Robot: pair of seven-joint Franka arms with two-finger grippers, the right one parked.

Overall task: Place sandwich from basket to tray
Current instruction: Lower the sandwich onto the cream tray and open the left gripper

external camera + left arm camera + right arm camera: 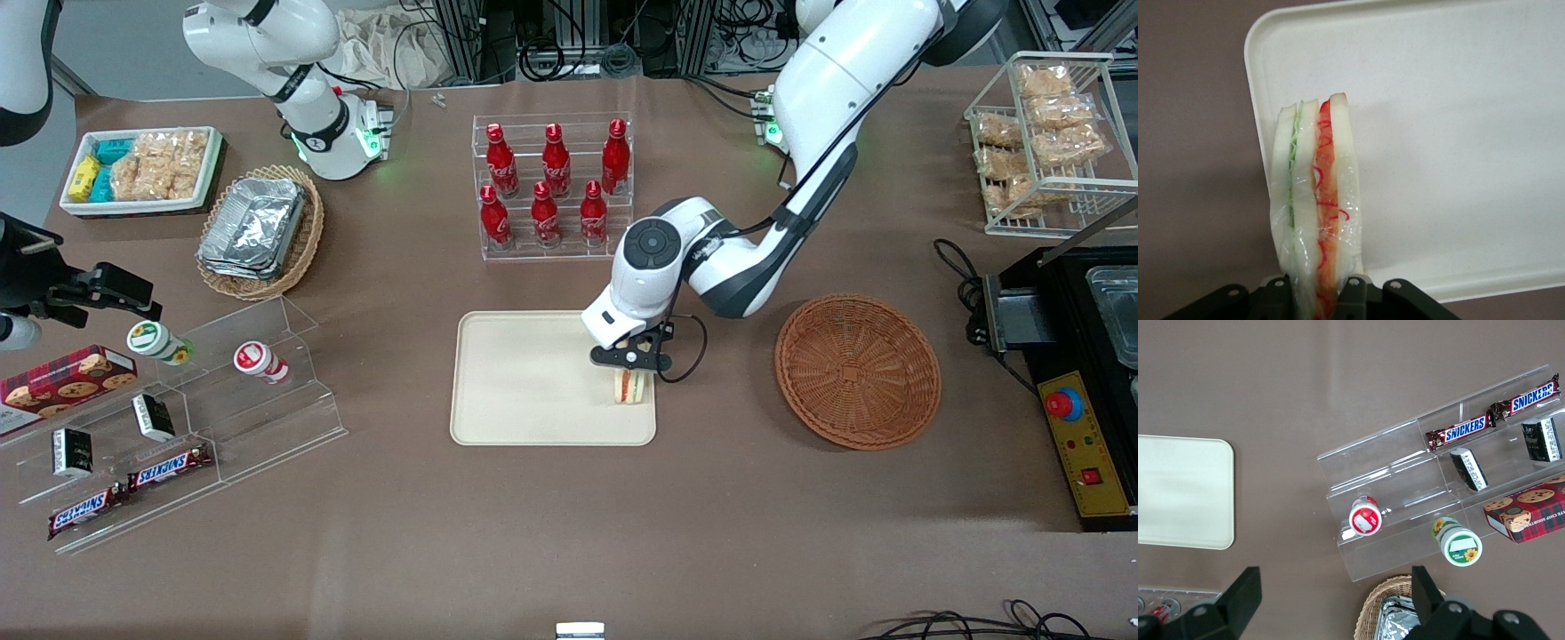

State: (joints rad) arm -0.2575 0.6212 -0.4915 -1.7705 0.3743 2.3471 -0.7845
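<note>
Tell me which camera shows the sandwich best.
The left wrist view: the sandwich is large in it, clamped in the gripper over the tray, its layers plain. In the front view it is small and partly covered by the gripper. The right wrist view misses it.

end effector (633, 369) over tray (516, 382) corner | sandwich (630, 387) under it | basket (858, 371) beside tray
</note>
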